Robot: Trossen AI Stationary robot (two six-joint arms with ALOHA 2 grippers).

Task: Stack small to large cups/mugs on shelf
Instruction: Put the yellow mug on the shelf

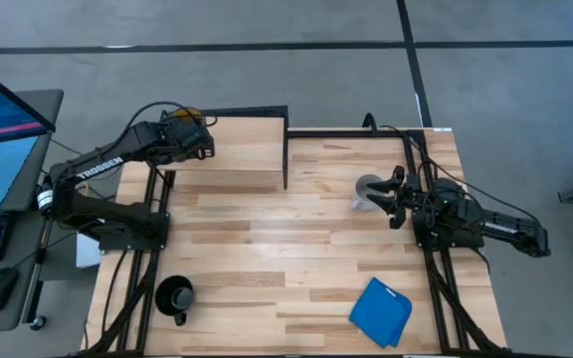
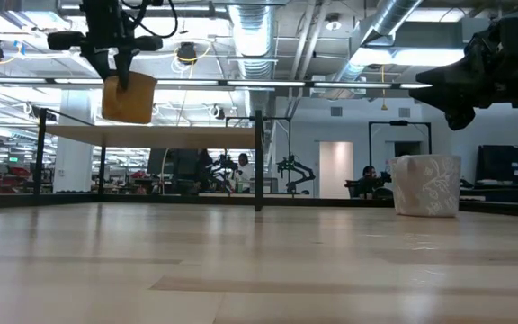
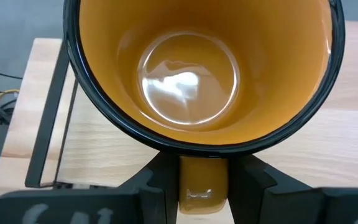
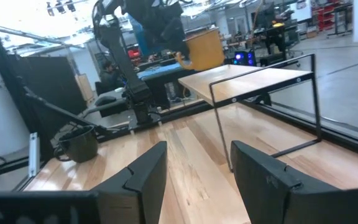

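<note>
The yellow-orange mug (image 2: 129,97) hangs in my left gripper (image 1: 192,129) just above the far left part of the shelf (image 1: 232,159), a light-wood platform on a black frame. The left wrist view looks down into the mug (image 3: 204,68). The pale grey-white mug (image 1: 366,191) stands upright on its base on the table (image 2: 425,184). My right gripper (image 1: 391,199) is open and hovers above it, slightly toward the right edge, touching nothing (image 4: 197,174). The glossy black mug (image 1: 175,295) stands near the table's near left corner. My left gripper is shut on the yellow-orange mug's handle (image 3: 202,183), pinched between its two fingers (image 3: 151,183). The fingers come from above, pointing down. The mug hangs upright below them, mouth up, lifted clear just above the shelf top (image 2: 151,132).
A blue folded cloth (image 1: 381,311) lies near the table's near right side. The shelf's black frame post (image 1: 286,149) stands at mid-table, with a rail along the far edge. Bare slatted wood lies between the shelf and the two mugs on the table. A monitor and keyboard sit left of the table.
</note>
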